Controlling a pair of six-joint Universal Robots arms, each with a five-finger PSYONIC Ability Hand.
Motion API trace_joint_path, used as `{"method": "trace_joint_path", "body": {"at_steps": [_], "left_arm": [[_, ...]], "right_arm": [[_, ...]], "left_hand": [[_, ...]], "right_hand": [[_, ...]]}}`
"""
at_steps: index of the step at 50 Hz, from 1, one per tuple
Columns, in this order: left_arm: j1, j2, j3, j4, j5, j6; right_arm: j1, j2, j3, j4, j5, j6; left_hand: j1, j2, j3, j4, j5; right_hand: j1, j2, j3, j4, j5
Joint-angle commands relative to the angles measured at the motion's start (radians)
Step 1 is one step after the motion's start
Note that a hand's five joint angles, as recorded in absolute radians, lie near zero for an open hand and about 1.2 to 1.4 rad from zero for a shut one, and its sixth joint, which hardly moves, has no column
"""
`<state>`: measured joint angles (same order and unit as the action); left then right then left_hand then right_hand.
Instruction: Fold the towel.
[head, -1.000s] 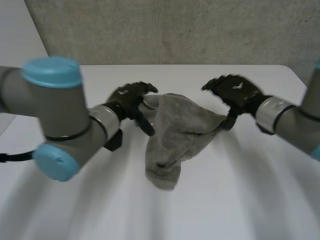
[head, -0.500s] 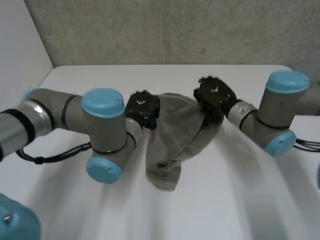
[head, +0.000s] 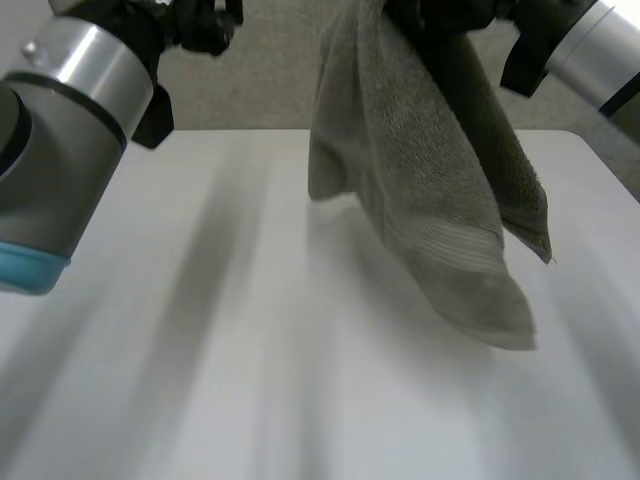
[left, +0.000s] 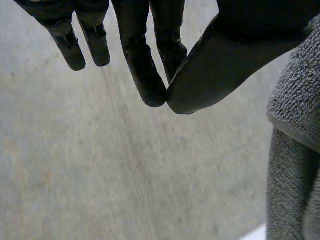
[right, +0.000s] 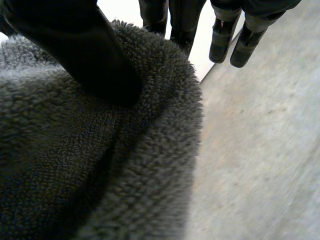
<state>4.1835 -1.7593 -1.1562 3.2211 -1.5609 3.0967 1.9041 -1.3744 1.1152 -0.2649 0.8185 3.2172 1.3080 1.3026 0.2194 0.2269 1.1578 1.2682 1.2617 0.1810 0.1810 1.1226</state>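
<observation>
At the towel's (right: 100, 165) top edge, the right hand's (right: 90, 55) thumb presses the cloth against the fingers behind it, a firm pinch. From there the towel hangs bunched over the table (head: 200, 350). Just beside it, the left hand (left: 240, 50) holds nothing: thumb tip meets one fingertip, the other fingers straight.
</observation>
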Motion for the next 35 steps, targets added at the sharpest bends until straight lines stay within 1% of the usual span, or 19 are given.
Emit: {"method": "trace_joint_path", "body": {"at_steps": [1, 2, 3, 4, 5, 6, 7, 9, 11, 15, 23, 28, 29, 30, 31, 33, 35], "left_arm": [[0.010, -0.022, -0.141, -0.033, 0.005, -0.064], [0.009, -0.023, -0.175, -0.038, 0.005, -0.094], [0.009, -0.023, -0.175, -0.038, 0.005, -0.095], [0.006, -0.023, -0.207, -0.041, 0.005, -0.125], [0.001, -0.023, -0.232, -0.041, 0.007, -0.150], [0.001, -0.023, -0.232, -0.041, 0.007, -0.150], [0.001, -0.025, -0.252, -0.040, 0.009, -0.162], [0.010, -0.041, -0.287, -0.035, 0.012, -0.168], [0.010, -0.057, -0.296, -0.035, 0.010, -0.167], [0.013, -0.098, -0.306, -0.040, 0.010, -0.162], [0.050, -0.157, -0.319, -0.037, 0.007, -0.164], [0.049, -0.184, -0.326, -0.029, 0.005, -0.161], [0.047, -0.212, -0.326, -0.023, 0.005, -0.161], [0.044, -0.251, -0.320, -0.015, 0.004, -0.161], [0.044, -0.252, -0.320, -0.015, 0.004, -0.161], [0.043, -0.316, -0.303, 0.002, 0.004, -0.161], [0.041, -0.340, -0.289, 0.014, 0.004, -0.162]], "right_arm": [[0.013, 0.077, 0.035, 0.027, 0.004, -0.005], [0.015, 0.081, 0.035, 0.038, 0.019, -0.005], [0.015, 0.087, 0.034, 0.047, 0.049, -0.011], [0.016, 0.092, 0.032, 0.053, 0.091, -0.026], [0.016, 0.092, 0.032, 0.053, 0.091, -0.026], [0.020, 0.095, 0.032, 0.058, 0.128, -0.051], [0.024, 0.101, 0.034, 0.064, 0.149, -0.077], [0.029, 0.109, 0.035, 0.073, 0.160, -0.105], [0.029, 0.110, 0.044, 0.108, 0.153, -0.146], [0.032, 0.109, 0.058, 0.119, 0.143, -0.166], [0.053, 0.153, 0.071, 0.116, 0.152, -0.166], [0.086, 0.164, 0.071, 0.116, 0.162, -0.166], [0.090, 0.161, 0.074, 0.116, 0.163, -0.166], [0.090, 0.158, 0.078, 0.118, 0.163, -0.166], [0.090, 0.158, 0.078, 0.118, 0.163, -0.166], [0.090, 0.138, 0.097, 0.122, 0.163, -0.166], [0.090, 0.121, 0.109, 0.125, 0.162, -0.166]], "left_hand": [[-0.156, -0.150, -0.045, -0.052, -0.180], [-0.364, -0.359, -0.045, -0.052, -0.389], [-0.366, -0.361, -0.045, -0.052, -0.391], [-0.550, -0.544, -0.045, -0.052, -0.574], [-0.691, -0.685, -0.045, -0.052, -0.715], [-0.692, -0.687, -0.045, -0.052, -0.717], [-0.794, -0.789, -0.045, -0.052, -0.818], [-0.874, -0.869, -0.045, -0.052, -0.898], [-0.883, -0.878, -0.045, -0.052, -0.907], [-0.892, -0.887, -0.045, -0.052, -0.916], [-0.895, -0.889, -0.045, -0.052, -0.919], [-0.895, -0.889, -0.045, -0.052, -0.919], [-0.898, -0.892, -0.045, -0.052, -0.922], [-0.918, -0.913, -0.045, -0.052, -0.942], [-0.918, -0.913, -0.045, -0.052, -0.943], [-1.026, -1.021, -0.045, -0.052, -1.051], [-1.044, -1.039, -0.045, -0.052, -1.069]], "right_hand": [[0.128, 0.135, -0.007, -0.006, 0.099], [0.128, 0.135, -0.007, -0.006, 0.099], [0.128, 0.135, -0.007, -0.006, 0.099], [0.128, 0.135, -0.007, -0.006, 0.099], [0.128, 0.135, -0.007, -0.006, 0.099], [0.128, 0.135, -0.007, -0.006, 0.099], [0.128, 0.135, -0.007, -0.006, 0.099], [0.128, 0.135, -0.007, -0.006, 0.099], [0.128, 0.135, -0.007, -0.006, 0.099], [0.128, 0.135, -0.007, -0.006, 0.099], [0.128, 0.135, -0.007, -0.006, 0.099], [0.128, 0.135, -0.007, -0.006, 0.099], [0.128, 0.135, -0.007, -0.006, 0.099], [0.128, 0.135, -0.007, -0.006, 0.099], [0.128, 0.135, -0.007, -0.006, 0.099], [0.128, 0.135, -0.007, -0.006, 0.099], [0.128, 0.135, -0.007, -0.006, 0.099]]}}
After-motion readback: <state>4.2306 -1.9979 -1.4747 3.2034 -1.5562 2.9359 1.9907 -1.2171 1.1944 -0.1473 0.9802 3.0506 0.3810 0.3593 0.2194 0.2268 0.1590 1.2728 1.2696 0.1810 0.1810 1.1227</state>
